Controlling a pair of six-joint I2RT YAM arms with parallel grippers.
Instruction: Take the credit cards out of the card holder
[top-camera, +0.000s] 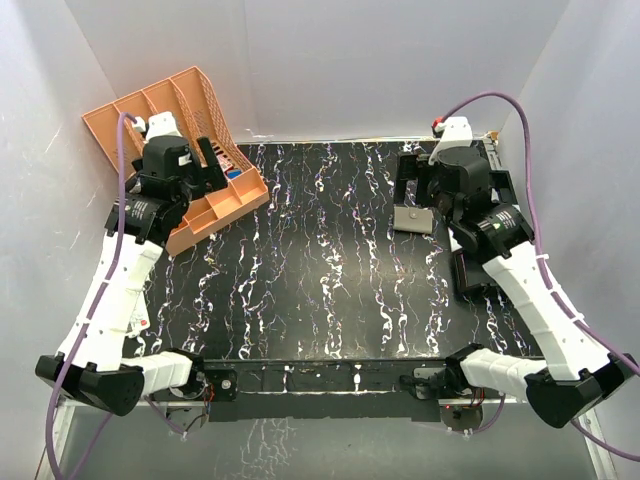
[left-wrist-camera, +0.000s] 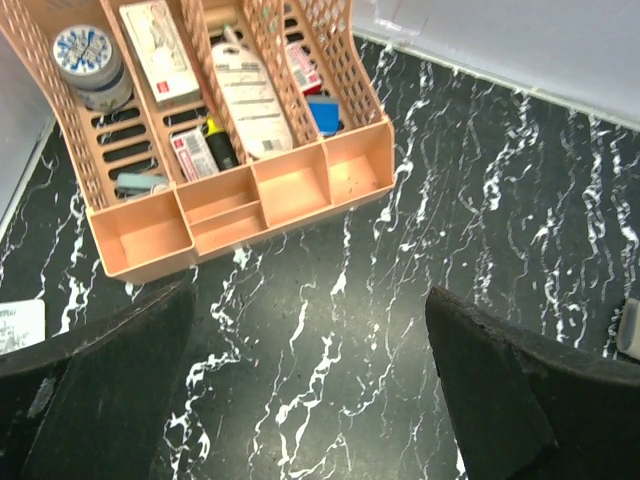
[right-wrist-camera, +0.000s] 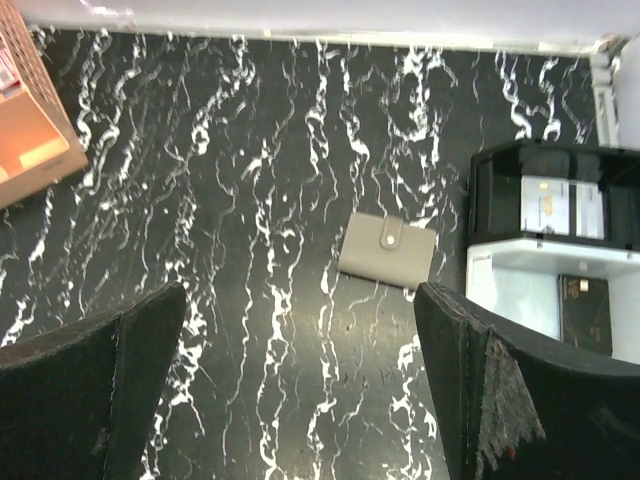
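The card holder (right-wrist-camera: 387, 250) is a flat grey case, folded shut with its snap tab fastened, lying on the black marble table right of centre (top-camera: 413, 219). The credit cards are hidden; none shows in any view. My right gripper (right-wrist-camera: 300, 390) hovers open above the table just short of the card holder, nothing between its fingers; from above it (top-camera: 428, 192) sits right beside the case. My left gripper (left-wrist-camera: 310, 400) is open and empty over bare table in front of the peach rack, far left (top-camera: 205, 165).
A peach rack (left-wrist-camera: 215, 215) holding small boxes, a tape roll and pens stands at the back left (top-camera: 215, 205). A black tray (right-wrist-camera: 490, 190) and a white tray (right-wrist-camera: 515, 295) sit right of the card holder. White walls enclose the table.
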